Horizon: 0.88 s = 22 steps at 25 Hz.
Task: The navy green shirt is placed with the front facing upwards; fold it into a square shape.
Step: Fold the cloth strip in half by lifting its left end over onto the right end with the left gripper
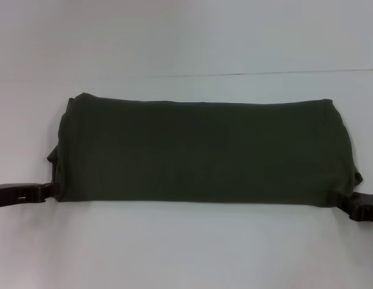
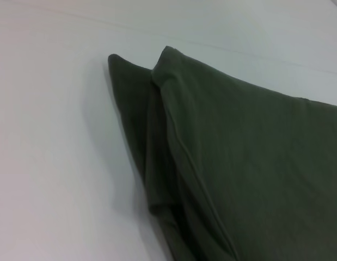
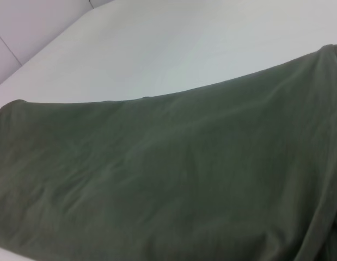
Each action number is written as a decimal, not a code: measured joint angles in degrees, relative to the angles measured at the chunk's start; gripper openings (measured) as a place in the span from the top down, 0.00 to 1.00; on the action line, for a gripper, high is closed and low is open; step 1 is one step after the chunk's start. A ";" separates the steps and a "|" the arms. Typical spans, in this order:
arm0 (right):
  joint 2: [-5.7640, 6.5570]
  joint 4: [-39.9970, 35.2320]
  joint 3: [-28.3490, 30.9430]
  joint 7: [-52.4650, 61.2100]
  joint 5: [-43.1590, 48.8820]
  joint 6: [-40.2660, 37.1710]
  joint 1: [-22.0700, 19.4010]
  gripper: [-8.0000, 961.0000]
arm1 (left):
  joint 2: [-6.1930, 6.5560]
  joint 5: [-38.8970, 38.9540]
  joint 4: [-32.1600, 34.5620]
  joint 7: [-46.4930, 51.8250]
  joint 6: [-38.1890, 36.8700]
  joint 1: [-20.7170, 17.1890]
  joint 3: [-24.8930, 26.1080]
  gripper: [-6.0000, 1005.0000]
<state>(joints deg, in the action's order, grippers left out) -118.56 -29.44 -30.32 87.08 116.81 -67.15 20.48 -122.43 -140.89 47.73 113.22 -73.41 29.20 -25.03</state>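
Navy green shirt: mid-frame on white desk, folded into a wide band, lettering hidden; squaring folds remain. Left gripper, right gripper: lower corners; jaws' state cannot be told.

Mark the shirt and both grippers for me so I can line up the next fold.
shirt [image 1: 201, 150], head view, middle of the folded cloth.
left gripper [image 1: 52, 188], head view, tip at the shirt's near left corner.
right gripper [image 1: 341, 200], head view, tip at the shirt's near right corner.

Left end effector dark brown, blocky, right end effector black
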 joint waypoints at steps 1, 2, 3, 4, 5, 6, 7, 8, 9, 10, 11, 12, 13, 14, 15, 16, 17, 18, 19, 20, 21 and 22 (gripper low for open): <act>0.00 0.00 0.00 0.00 0.00 0.01 0.01 0.92 | 0.00 0.00 0.00 -0.05 0.03 0.02 -0.15 0.93; 0.00 0.00 0.00 0.00 0.01 0.01 0.03 0.92 | 0.00 0.00 0.06 -0.23 0.05 0.05 -0.35 0.95; 0.00 0.00 0.00 0.01 0.01 0.01 0.05 0.92 | -0.01 0.04 0.12 -0.49 0.07 0.06 -0.47 0.97; 0.00 0.00 0.00 0.02 0.01 0.02 0.06 0.92 | -0.02 0.13 0.19 -0.86 0.12 0.06 -0.57 0.99; 0.00 0.00 0.00 0.04 0.01 0.02 0.06 0.92 | -0.03 0.25 0.23 -1.17 0.15 0.09 -0.55 0.99; 0.00 0.00 0.00 0.05 0.02 0.02 0.07 0.92 | -0.03 0.31 0.31 -1.42 0.17 0.13 -0.53 0.99; 0.01 0.00 0.00 0.08 0.02 0.02 0.07 0.92 | -0.01 0.30 0.41 -1.53 0.19 0.18 -0.51 0.99; 0.03 0.00 0.00 0.13 0.02 0.02 0.08 0.92 | 0.02 0.23 0.58 -1.60 0.20 0.20 -0.53 0.99; 0.05 0.01 0.00 0.19 0.03 0.02 0.09 0.92 | 0.07 0.12 0.78 -1.76 0.23 0.23 -0.55 0.98; 0.06 0.01 0.00 0.22 0.03 0.02 0.11 0.92 | 0.09 0.03 1.01 -1.95 0.23 0.23 -0.52 0.98; 0.06 0.00 -0.01 0.26 0.04 0.02 0.13 0.92 | 0.14 0.01 1.19 -2.13 0.18 0.24 -0.47 0.95; 0.07 0.00 0.00 0.28 0.05 0.02 0.15 0.92 | 0.21 0.01 1.35 -2.25 0.05 0.24 -0.39 0.92; 0.07 0.00 -0.01 0.29 0.06 0.03 0.18 0.92 | 0.28 0.00 1.51 -2.30 -0.26 0.23 -0.40 0.89; 0.08 0.00 0.00 0.29 0.07 0.03 0.19 0.92 | 0.34 -0.01 1.68 -2.34 -0.56 0.20 -0.47 0.86; 0.09 0.00 0.00 0.29 0.08 0.04 0.23 0.92 | 0.41 -0.05 1.89 -2.44 -0.81 0.16 -0.55 0.83; 0.09 0.00 0.00 0.29 0.09 0.05 0.26 0.92 | 0.41 -0.11 2.06 -2.77 -0.88 0.07 -0.71 0.79; 0.09 0.00 0.00 0.28 0.09 0.05 0.28 0.92 | 0.39 -0.19 2.23 -3.24 -0.95 -0.04 -0.91 0.76; 0.09 0.00 0.00 0.28 0.10 0.06 0.29 0.92 | 0.30 -0.27 2.39 -4.00 -1.05 -0.19 -1.19 0.72; 0.09 0.00 -0.01 0.29 0.10 0.06 0.30 0.92 | 0.25 -0.40 2.44 -4.47 -1.06 -0.25 -1.34 0.68; 0.09 0.00 0.00 0.29 0.10 0.08 0.33 0.92 | 0.17 -0.68 2.52 -5.01 -1.07 -0.32 -1.54 0.64; 0.09 0.00 0.00 0.30 0.11 0.08 0.35 0.92 | 0.15 -0.95 2.60 -5.20 -1.04 -0.34 -1.66 0.60; 0.09 0.00 0.00 0.31 0.12 0.09 0.38 0.92 | 0.13 -1.28 2.70 -5.31 -0.99 -0.36 -1.77 0.56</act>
<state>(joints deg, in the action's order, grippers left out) -118.47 -29.44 -30.32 87.39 116.93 -67.06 20.86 -122.31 -142.18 50.43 107.90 -74.39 28.84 -26.80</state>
